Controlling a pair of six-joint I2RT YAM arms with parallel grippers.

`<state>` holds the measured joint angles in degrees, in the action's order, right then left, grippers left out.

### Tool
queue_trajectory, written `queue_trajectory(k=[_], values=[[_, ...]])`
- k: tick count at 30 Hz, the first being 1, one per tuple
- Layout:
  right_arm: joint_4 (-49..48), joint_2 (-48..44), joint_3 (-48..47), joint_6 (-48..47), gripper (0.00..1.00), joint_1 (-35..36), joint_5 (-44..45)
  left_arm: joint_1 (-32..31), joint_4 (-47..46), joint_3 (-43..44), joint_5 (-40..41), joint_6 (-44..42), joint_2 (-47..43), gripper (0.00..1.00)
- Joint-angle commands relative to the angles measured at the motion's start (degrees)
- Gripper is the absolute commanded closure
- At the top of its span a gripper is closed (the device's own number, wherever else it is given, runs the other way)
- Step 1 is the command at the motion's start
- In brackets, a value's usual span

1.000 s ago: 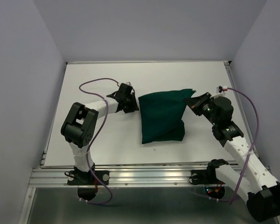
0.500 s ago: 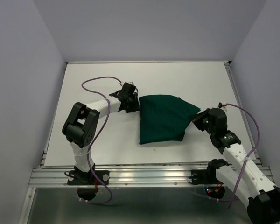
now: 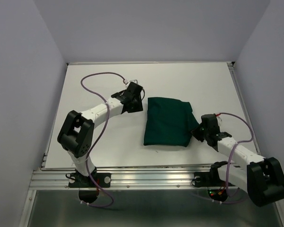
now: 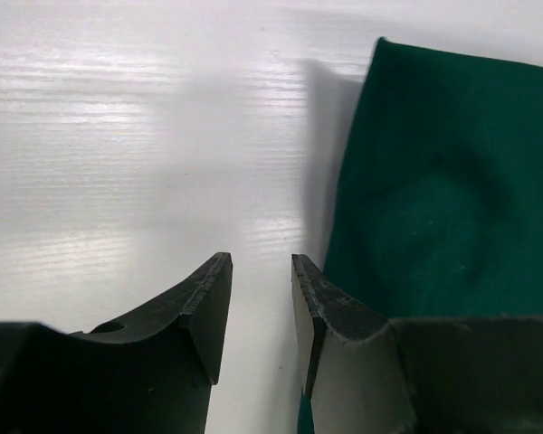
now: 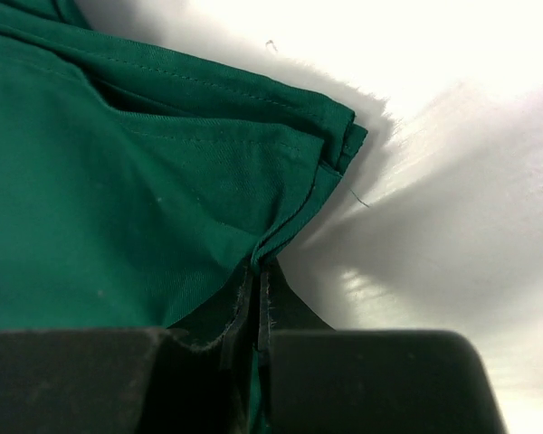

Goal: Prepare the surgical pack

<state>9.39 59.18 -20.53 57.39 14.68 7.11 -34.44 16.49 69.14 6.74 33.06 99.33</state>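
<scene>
The dark green cloth drape (image 3: 168,122) lies folded into a flat bundle on the middle of the white table. It fills the right of the left wrist view (image 4: 443,181) and the left of the right wrist view (image 5: 136,190). My left gripper (image 3: 141,97) is open and empty just left of the drape's far left corner; only bare table shows between its fingers (image 4: 258,271). My right gripper (image 3: 195,130) is low at the drape's right edge and shut on a fold of that edge (image 5: 257,271).
The white table (image 3: 99,142) ends in a metal rail (image 3: 146,177) at the near edge. Lilac walls (image 3: 19,94) enclose the left, back and right. Purple cables loop over both arms. A small speck lies on the table just below the drape.
My right gripper has pulled the drape's right corner down and toward me, flattening the bundle. My left gripper has risen a little and now stands apart from the cloth.
</scene>
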Motion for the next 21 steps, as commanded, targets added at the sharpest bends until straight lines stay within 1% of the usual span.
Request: queue_trajectory(k=[1,5,6,11,14,15,18,21], values=[[-1.2,5.8,-0.2,-0.9,0.99,-0.1,3.1,-3.5,2.8,4.3,3.0,-0.4,-6.1,0.55],[-3.9,7.6,1.2,0.2,0.99,-0.1,2.4,-5.9,1.5,6.1,-1.3,-0.3,-6.9,0.55],[-4.2,7.8,1.4,0.2,0.99,-0.1,2.3,-6.4,0.9,6.6,-4.3,-0.6,-6.7,0.55],[-7.1,10.2,2.7,0.9,0.99,-0.1,0.8,-9.7,-1.1,9.0,-10.9,-0.5,-3.9,0.55],[-8.7,12.1,3.4,1.7,0.99,-0.1,-0.3,-10.1,-3.4,9.0,-14.4,-0.1,-3.1,0.55],[-8.8,13.2,3.7,1.9,0.99,-0.1,-0.7,-10.5,-5.0,8.9,-17.3,0.2,-2.5,0.55],[-11.1,14.7,3.7,2.0,0.99,-0.1,-1.0,-11.1,-8.0,9.2,-21.4,0.9,-0.9,0.55],[-11.1,15.5,3.4,2.0,0.99,-0.1,-0.8,-12.0,-8.5,10.4,-21.9,1.0,1.7,0.56]])
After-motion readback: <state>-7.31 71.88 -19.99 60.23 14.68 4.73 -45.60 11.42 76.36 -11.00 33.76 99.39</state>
